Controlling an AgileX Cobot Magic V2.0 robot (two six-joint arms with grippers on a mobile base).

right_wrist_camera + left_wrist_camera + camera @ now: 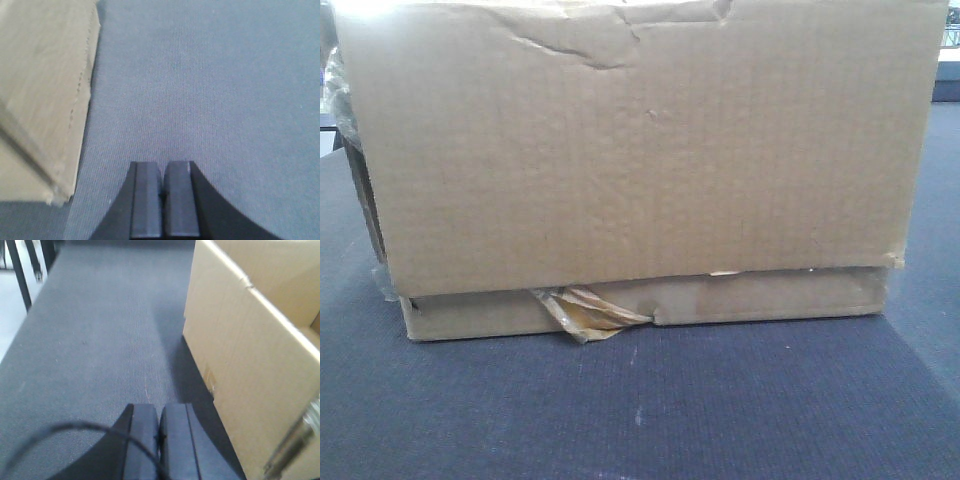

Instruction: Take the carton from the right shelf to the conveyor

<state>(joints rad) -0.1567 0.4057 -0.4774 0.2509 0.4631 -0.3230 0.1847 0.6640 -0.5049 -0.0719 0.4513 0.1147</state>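
Note:
The brown carton (pixel 630 150) stands on the dark woven conveyor (pixel 640 410), filling most of the front view, with a wad of amber tape (pixel 582 310) at its bottom seam. In the left wrist view my left gripper (pixel 160 412) is shut and empty, hanging over the conveyor (pixel 100 340) left of the carton (pixel 250 365), apart from it. My right gripper (pixel 162 170) is also shut on nothing, over the conveyor (pixel 210 90) to the right of the carton (pixel 42 90). The shelf is out of view.
Dark frame legs (pixel 17 275) and pale floor (pixel 10 315) show past the belt's left edge. A black cable (pixel 75 427) loops over the left gripper. Belt stretches in front of the carton and on both sides.

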